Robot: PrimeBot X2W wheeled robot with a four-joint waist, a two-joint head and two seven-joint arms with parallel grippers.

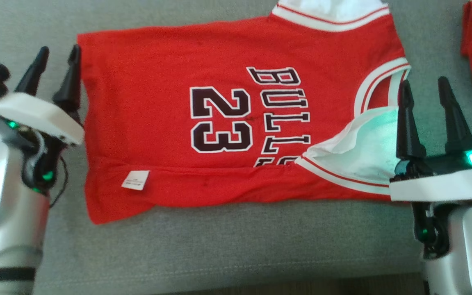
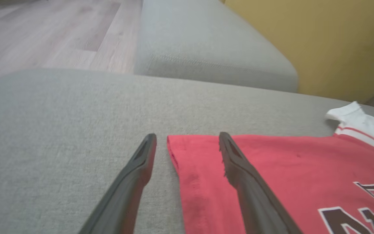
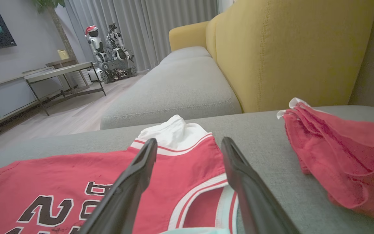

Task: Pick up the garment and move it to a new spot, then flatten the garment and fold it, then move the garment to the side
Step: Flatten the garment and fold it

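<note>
Grey sofa seat (image 1: 236, 246) bearing the red jersey (image 1: 158, 102), spread flat, near edge folded over. Left pincer (image 1: 60, 49) beside its hem corner, right pincer (image 1: 423, 80) over a white-trimmed opening; both fingers apart, empty.

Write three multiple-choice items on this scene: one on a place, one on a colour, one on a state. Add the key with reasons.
1. Where does the jersey lie?
A) on the wooden floor
B) on the grey cushion
C) on a table

2. What colour is the sofa backrest?
A) yellow
B) blue
C) black

3. How are the left hand and right hand?
A) both shut on the jersey
B) one shut, one open
C) both open, holding nothing

Key: 1 B, grey fabric surrounds the spread jersey; 2 A, yellow upholstery rises behind the cushions; 3 C, each hand's fingers stand apart, gripping nothing.
</note>
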